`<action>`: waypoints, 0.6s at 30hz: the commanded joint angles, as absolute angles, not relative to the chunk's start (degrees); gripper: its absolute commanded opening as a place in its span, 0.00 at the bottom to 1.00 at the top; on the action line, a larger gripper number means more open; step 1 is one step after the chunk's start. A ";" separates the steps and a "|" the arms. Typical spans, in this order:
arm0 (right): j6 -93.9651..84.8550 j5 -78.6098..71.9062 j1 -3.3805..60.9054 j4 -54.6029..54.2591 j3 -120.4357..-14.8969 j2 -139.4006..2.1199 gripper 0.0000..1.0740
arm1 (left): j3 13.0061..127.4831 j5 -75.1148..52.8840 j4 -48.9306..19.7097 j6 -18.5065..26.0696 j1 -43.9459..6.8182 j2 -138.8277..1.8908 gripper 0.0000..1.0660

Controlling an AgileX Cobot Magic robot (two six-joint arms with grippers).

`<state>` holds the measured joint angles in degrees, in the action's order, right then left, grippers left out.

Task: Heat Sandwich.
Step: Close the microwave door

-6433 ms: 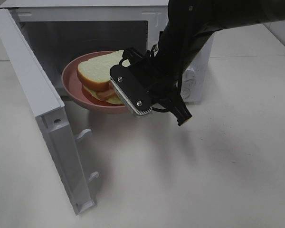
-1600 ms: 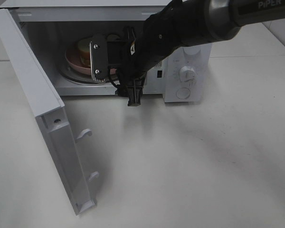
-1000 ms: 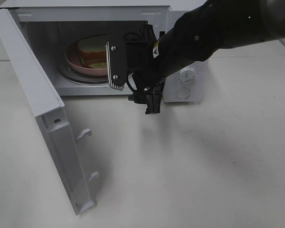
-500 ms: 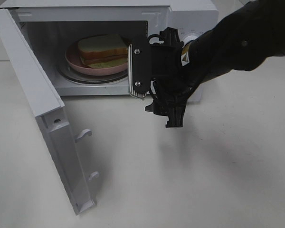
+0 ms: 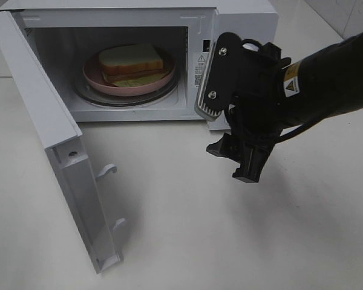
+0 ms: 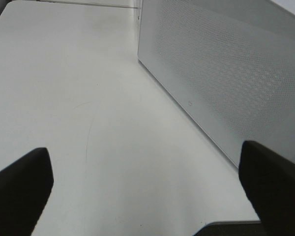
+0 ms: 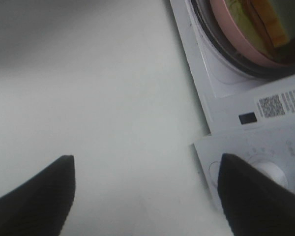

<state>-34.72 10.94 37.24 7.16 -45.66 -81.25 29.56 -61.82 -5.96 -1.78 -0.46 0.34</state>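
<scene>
L gripper, jaws spread wide w/ nothing between them, hangs over the white table just beside the perforated face of the open microwave door. Seen from above, the oven door stands swung open, well to the left of the R gripper. The sandwich lies on its pink plate atop the glass turntable inside the cavity, to the left of and beyond that gripper, apart from it. R gripper hovers outside the oven, in front of the control panel, fingers parted & empty, one metal-faced pad turned toward the opening. Its wrist cam catches the plate rim, a QR label & a dial nr one fingertip.
</scene>
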 commanded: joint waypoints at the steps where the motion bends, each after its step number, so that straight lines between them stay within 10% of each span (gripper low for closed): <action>1: -28.59 13.18 37.47 6.88 -44.86 -78.67 0.71 | 29.45 -61.08 -6.30 -1.83 -0.29 1.38 0.92; 18: -8.08 43.14 37.47 7.10 -44.86 -65.15 0.71 | 29.45 -61.08 -6.30 -1.83 -0.29 1.38 0.92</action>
<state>-9.00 40.57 37.24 7.22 -45.03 -66.52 29.56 -61.82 -5.96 -1.78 -0.46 0.34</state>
